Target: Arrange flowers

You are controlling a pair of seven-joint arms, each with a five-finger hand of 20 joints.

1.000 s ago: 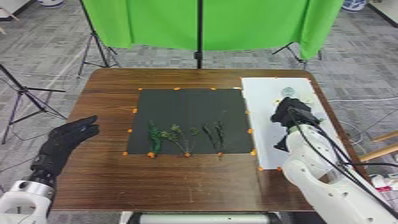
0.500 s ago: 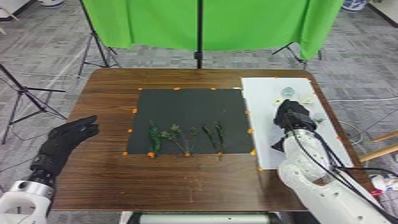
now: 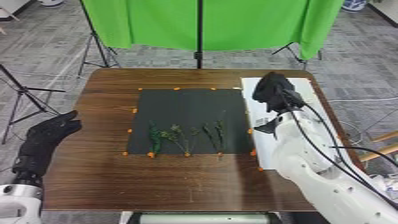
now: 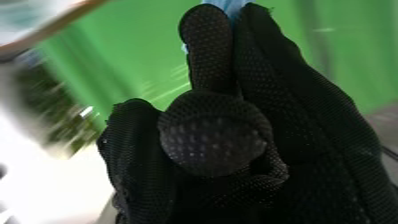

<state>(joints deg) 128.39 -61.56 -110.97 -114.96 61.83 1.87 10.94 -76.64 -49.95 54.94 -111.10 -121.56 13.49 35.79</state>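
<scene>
A white bar (image 3: 204, 218) is located on the near side of the dark mat (image 3: 191, 111), beyond the near edge of the brown wooden bench (image 3: 191, 187). The mat lies flat on the bench and serves as the reference for all positions below. Orange tape pieces (image 3: 130, 130) are set along its edges. Three groups of green stems lie on the near part of the mat: a dense leafy stem (image 3: 155, 141) at the left, a branching stem (image 3: 186, 142) in the middle, and a pair of slim stems (image 3: 214, 136) at the right. The left hand (image 3: 51, 131) is positioned to the left of the mat, well apart from it, with its fingers extended and relaxed. A long white sheet (image 3: 305, 87) lies to the right of the mat. The right hand (image 3: 276, 95) is over the far part of this sheet, near the far right corner of the mat. In the right wrist view, its fingers and thumb (image 4: 213, 137) are drawn together and clamped on a light blue flower (image 4: 229, 5); the flower projects at the fingertips, the rest of it hidden by the glove. Blurred greenery (image 4: 60, 102) also appears in that view; its exact place relative to the mat cannot be determined. Beyond the mat and the far edge of the bench hangs a green cloth (image 3: 151, 25), with an upright black pole (image 3: 199, 30) in front of it.
</scene>
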